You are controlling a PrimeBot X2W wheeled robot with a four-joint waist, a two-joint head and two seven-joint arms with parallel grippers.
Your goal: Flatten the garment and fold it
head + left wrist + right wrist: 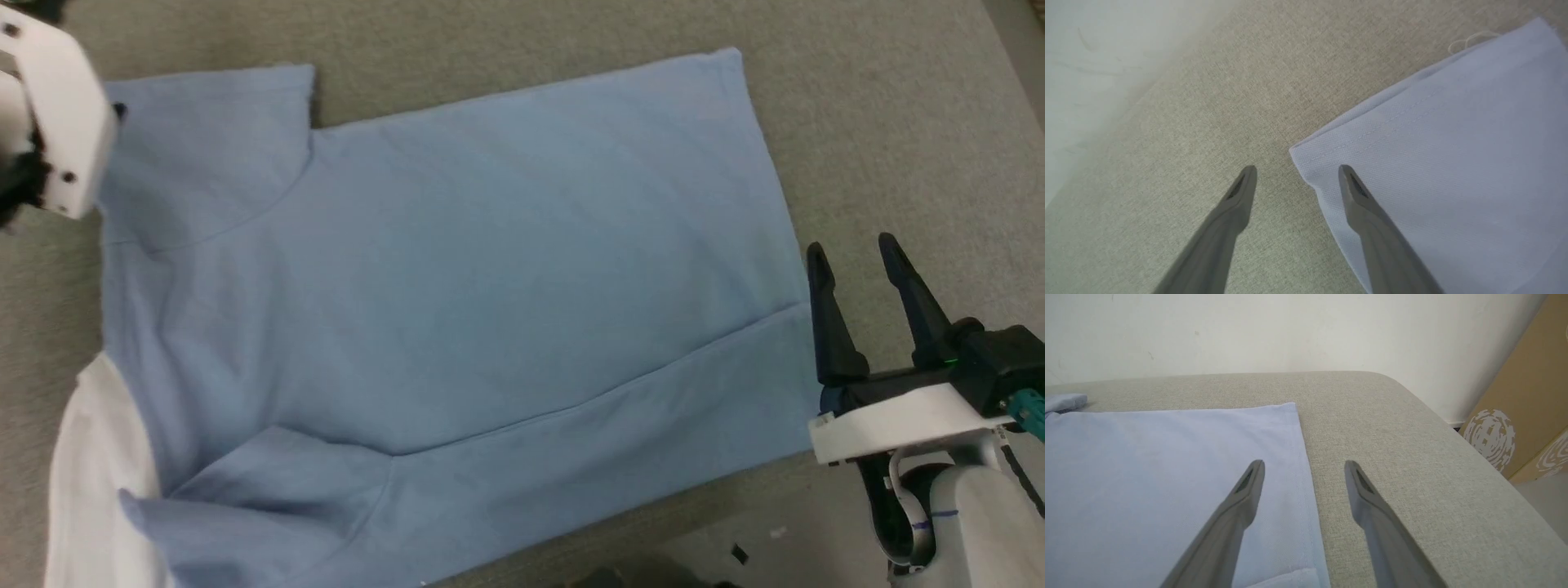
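1. The beige woven padded surface (898,122) carries the whole job. It has bare margin on the far side and on the hem side.
2. The light blue soft-knit polo shirt (490,269) lies spread flat across it. Its white collar (98,474) is at my lower left and the bottom hem is toward the right arm. I see no buttons or logo, so I take it to be lying back up.
3. The near long strip of the shirt (612,441) lies doubled over the body along a straight crease. I judge that flattening is done and the first lengthwise fold is in. The far side is next.
4. The far short sleeve (204,147) sticks out flat past the body.
5. The right gripper (849,249) hovers just beside the hem (1302,477). Its two long dark fingers are spread wide and hold nothing; one finger is over cloth and the other over the beige surface.
6. The left gripper (1296,171) is likewise spread wide and empty. It straddles the stitched sleeve corner (1298,153).
7. The next move, as I read it:
   - Lower both arms.
   - Pinch the sleeve corner and the far hem corner, catching the top layers only.
   - Carry the far edge toward me evenly, so the crease runs parallel to the first.
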